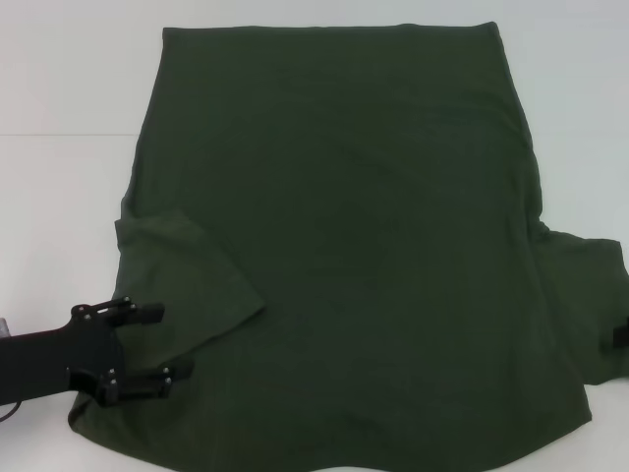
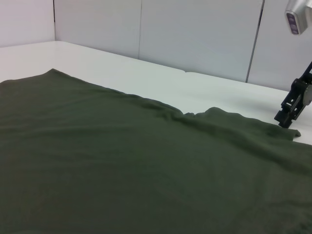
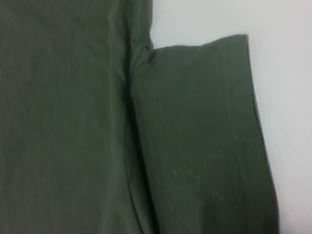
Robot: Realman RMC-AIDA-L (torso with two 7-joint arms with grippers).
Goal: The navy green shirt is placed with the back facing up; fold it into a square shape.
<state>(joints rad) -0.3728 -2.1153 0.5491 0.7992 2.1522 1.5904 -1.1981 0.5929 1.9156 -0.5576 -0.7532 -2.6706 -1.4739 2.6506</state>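
The navy green shirt (image 1: 364, 246) lies flat on the white table (image 1: 59, 88), plain side up, with its hem at the far side. Its left sleeve (image 1: 187, 275) is folded inward onto the body. My left gripper (image 1: 162, 344) is open at the near left, its fingers (image 1: 147, 313) hovering over the shirt's edge beside that sleeve. My right gripper (image 1: 620, 334) shows only as a dark tip at the right edge, by the right sleeve (image 1: 590, 295). The left wrist view shows the right gripper (image 2: 291, 106) hovering just above the sleeve's rim. That sleeve (image 3: 195, 136) lies spread flat.
Bare white table (image 2: 161, 78) surrounds the shirt at the far side and left. Grey wall panels (image 2: 195, 34) stand behind the table. A table seam (image 1: 59, 135) runs along the far left.
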